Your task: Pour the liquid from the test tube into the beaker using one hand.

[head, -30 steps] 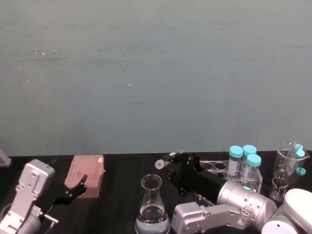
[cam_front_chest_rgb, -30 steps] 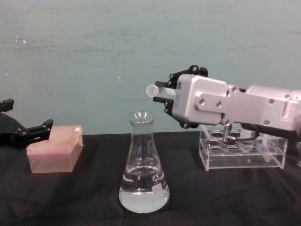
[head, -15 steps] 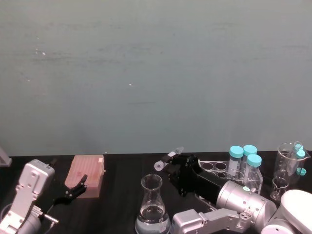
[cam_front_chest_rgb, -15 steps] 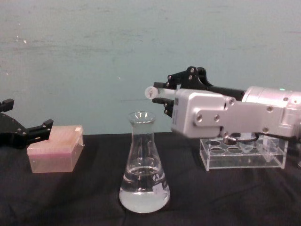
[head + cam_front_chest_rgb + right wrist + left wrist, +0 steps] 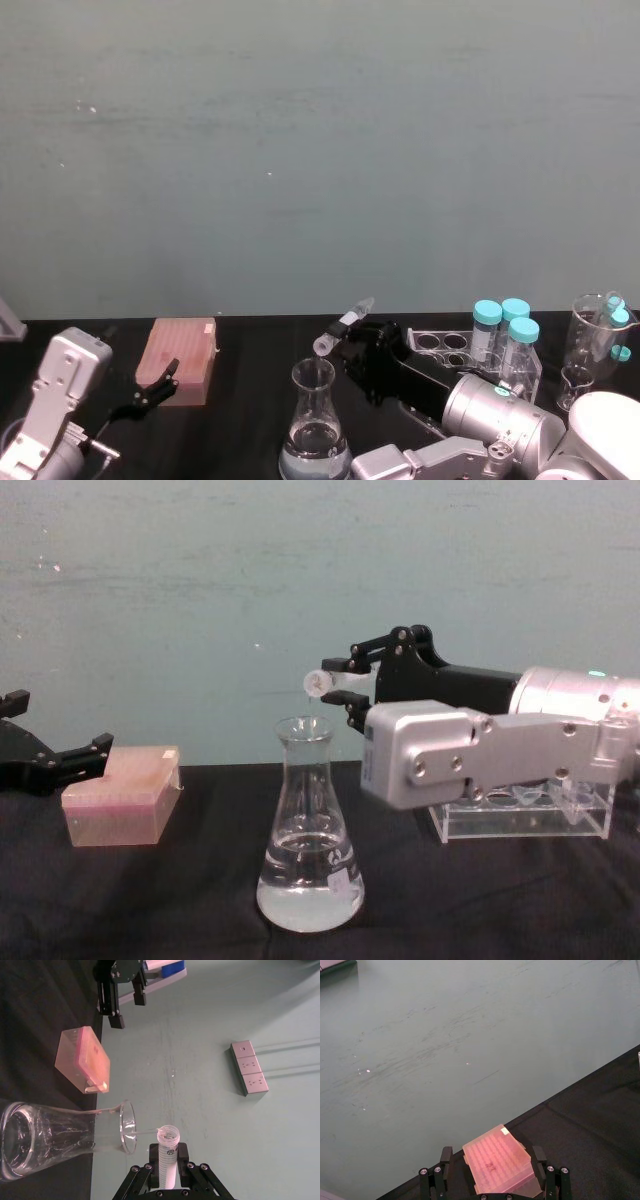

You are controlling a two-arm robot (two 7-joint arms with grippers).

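Observation:
My right gripper [image 5: 338, 683] is shut on the test tube [image 5: 342, 325] and holds it tilted, mouth down, just above the rim of the beaker [image 5: 308, 830]. The beaker is a clear conical flask standing at the table's front centre with clear liquid [image 5: 308, 892] in its base. In the right wrist view a thin stream of liquid [image 5: 145, 1131] runs from the test tube [image 5: 166, 1152] into the beaker's mouth [image 5: 127, 1127]. My left gripper [image 5: 490, 1160] hangs open at the far left, near a pink box.
A pink tip box [image 5: 118, 795] lies at the left of the black table. A clear acrylic rack [image 5: 520, 820] stands behind my right arm, with teal-capped tubes [image 5: 500, 330] in it. More glassware [image 5: 590, 340] stands at the far right.
My right gripper has rolled and shifted slightly left, tipping the test tube's mouth down to the beaker's rim. The left arm has not moved.

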